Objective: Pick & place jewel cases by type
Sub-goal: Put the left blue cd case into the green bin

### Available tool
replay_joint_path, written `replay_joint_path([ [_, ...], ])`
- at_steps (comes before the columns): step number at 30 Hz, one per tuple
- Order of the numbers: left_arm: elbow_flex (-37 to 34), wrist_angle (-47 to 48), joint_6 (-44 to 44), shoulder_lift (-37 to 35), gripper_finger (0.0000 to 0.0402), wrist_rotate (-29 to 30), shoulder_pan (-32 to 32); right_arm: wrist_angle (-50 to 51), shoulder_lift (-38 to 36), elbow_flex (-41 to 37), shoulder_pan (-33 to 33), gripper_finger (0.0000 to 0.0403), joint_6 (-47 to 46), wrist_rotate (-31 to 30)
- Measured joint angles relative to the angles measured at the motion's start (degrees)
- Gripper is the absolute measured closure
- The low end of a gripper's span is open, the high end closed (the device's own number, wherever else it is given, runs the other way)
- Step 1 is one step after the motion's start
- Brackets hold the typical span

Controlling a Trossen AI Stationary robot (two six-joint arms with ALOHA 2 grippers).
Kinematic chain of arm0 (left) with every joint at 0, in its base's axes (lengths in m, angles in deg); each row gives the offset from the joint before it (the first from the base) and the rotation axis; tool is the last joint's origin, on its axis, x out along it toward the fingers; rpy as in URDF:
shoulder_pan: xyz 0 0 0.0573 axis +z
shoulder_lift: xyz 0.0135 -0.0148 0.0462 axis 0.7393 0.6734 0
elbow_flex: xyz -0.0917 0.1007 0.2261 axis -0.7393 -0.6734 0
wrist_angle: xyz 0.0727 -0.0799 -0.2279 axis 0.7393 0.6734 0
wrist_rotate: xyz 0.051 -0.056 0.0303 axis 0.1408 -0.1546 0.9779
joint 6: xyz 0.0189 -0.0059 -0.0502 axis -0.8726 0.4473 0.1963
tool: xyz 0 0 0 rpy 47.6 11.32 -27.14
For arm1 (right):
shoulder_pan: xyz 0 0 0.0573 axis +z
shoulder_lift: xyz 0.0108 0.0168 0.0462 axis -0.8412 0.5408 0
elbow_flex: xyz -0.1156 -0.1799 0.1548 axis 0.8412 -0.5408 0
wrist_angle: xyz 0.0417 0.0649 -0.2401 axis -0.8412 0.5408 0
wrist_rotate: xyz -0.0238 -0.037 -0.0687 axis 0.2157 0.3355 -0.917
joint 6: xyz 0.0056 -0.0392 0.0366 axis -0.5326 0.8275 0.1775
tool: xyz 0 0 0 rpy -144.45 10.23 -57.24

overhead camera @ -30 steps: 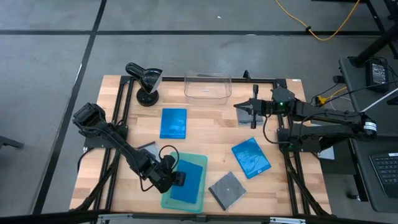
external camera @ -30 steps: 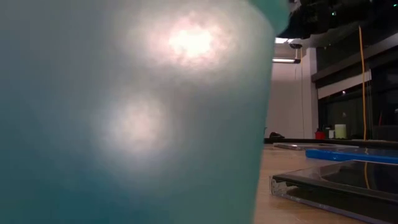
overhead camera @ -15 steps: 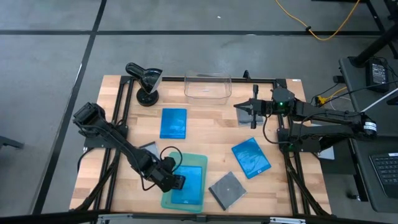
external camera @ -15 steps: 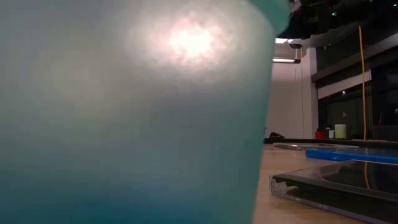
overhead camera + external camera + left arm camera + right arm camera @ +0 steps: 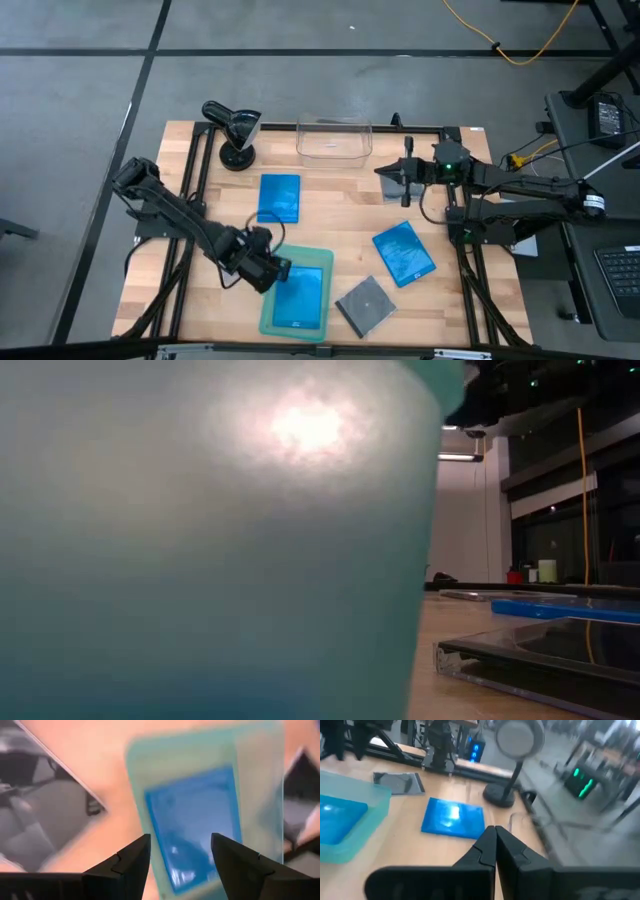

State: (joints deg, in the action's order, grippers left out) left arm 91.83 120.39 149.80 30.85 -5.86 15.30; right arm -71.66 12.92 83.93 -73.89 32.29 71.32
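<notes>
left gripper: fingers spread wide, holding nothing, at the far-left corner of the green tray.
blue case in tray: lies flat inside the tray.
other blue cases: one mid-table towards the far side, one to the right.
grey cases: one just right of the tray, one partly hidden under the left arm.
right gripper: fingers pressed together, empty, above the table's far right part.
clear bin: far edge.

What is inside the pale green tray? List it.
One blue jewel case lies flat inside the pale green tray. The open left pincer hangs over its edge. Whether anything lies under that case cannot be seen.
</notes>
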Motion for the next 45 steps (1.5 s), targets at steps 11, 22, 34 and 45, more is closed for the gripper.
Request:
replay_joint_path([
  [11,0.0,14.5,-2.5,-8.1,0.0201,7.2,7.9,-1.7,10.3,0.0,-1.4,0.0397,-2.8,8.1],
  [22,-0.7,28.5,-8.2,-12.4,0.0201,11.6,19.4,-7.5,13.5,0.0,-10.5,0.0397,3.0,16.4],
  [34,-27.3,5.2,-26.2,-26.8,0.0202,5.6,30.6,-9.7,14.1,0.0,-10.6,0.0397,3.2,14.9],
  [45,-39.3,-5.5,-42.3,-30.6,0.0345,2.2,41.3,-10.3,14.1,0.0,-10.6,0.0397,0.1,12.2],
])
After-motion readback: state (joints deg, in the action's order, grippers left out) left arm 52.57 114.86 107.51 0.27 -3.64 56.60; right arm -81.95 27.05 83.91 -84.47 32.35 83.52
